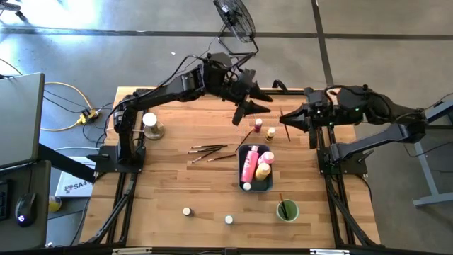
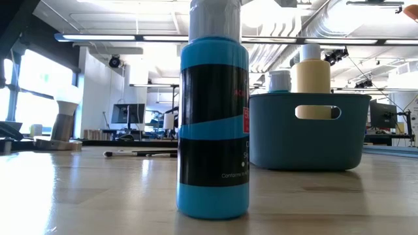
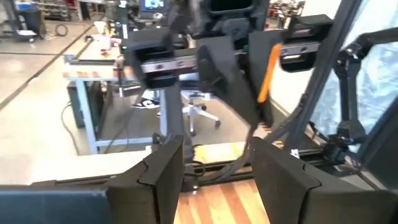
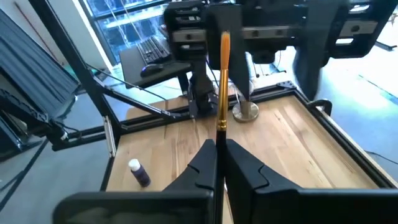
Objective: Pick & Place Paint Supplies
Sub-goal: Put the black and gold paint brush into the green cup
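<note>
R gripper clamped on paintbrush above table; L gripper fingers apart, empty, opposite.

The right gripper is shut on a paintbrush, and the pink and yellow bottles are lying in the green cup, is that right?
Not quite. The right gripper is shut on a paintbrush, as the right wrist view shows. But the high view shows the pink bottle and yellow bottle lying in the blue-grey tray, not in the green cup, which holds only a brush.
</note>
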